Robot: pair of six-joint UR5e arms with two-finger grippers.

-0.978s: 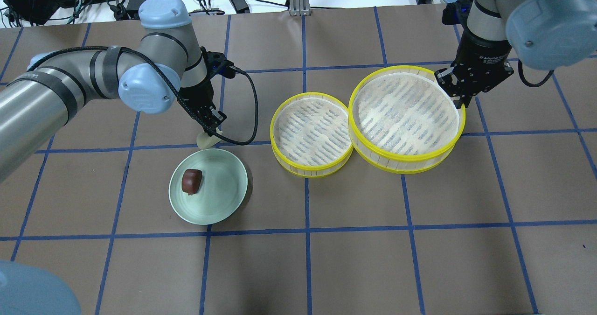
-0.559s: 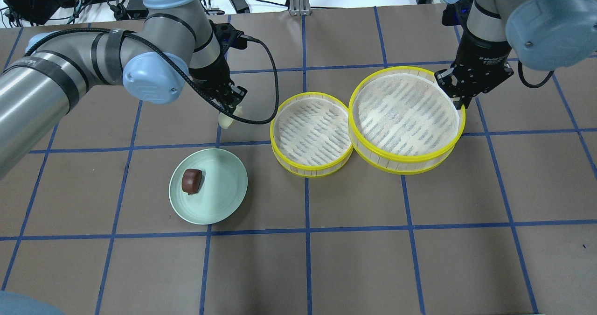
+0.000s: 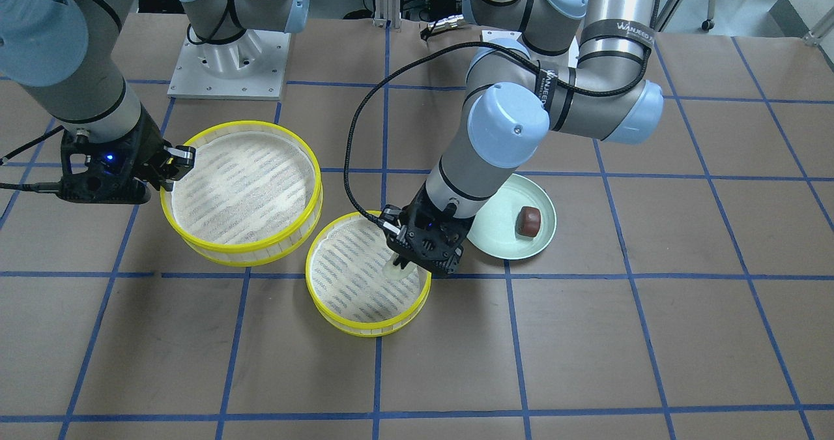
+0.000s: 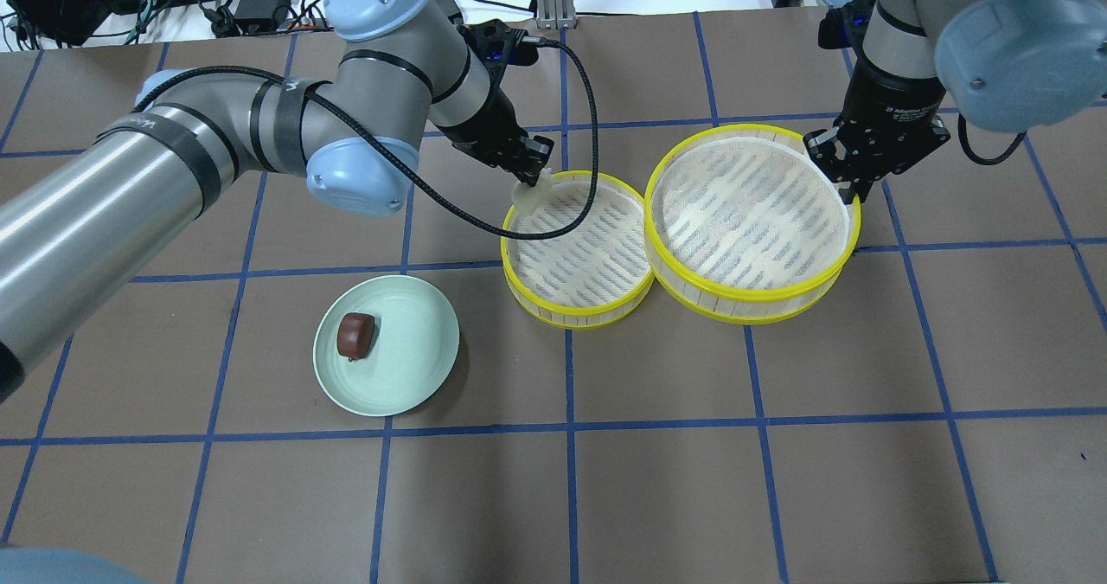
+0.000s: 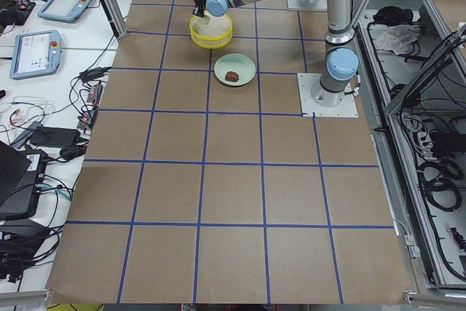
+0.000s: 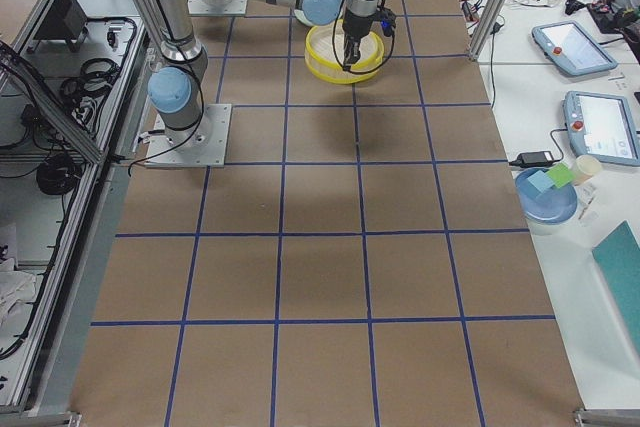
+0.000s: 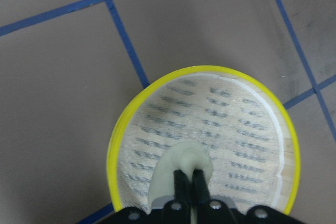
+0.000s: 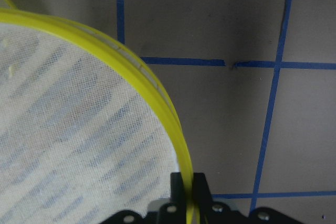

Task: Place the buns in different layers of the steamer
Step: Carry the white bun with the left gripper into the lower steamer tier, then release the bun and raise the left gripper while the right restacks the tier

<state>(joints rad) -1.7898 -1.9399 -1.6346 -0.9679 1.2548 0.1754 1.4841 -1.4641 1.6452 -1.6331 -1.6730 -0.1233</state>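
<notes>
One soft-looking white bun is pinched at its top by the left gripper; the steamer rim is pinched by the right gripper.

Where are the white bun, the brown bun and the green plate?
white bun (image 4: 524, 197), overhead view, its visible pale side.
brown bun (image 4: 355, 335), overhead view, its top.
green plate (image 4: 413, 352), overhead view, bare inner surface.
</notes>
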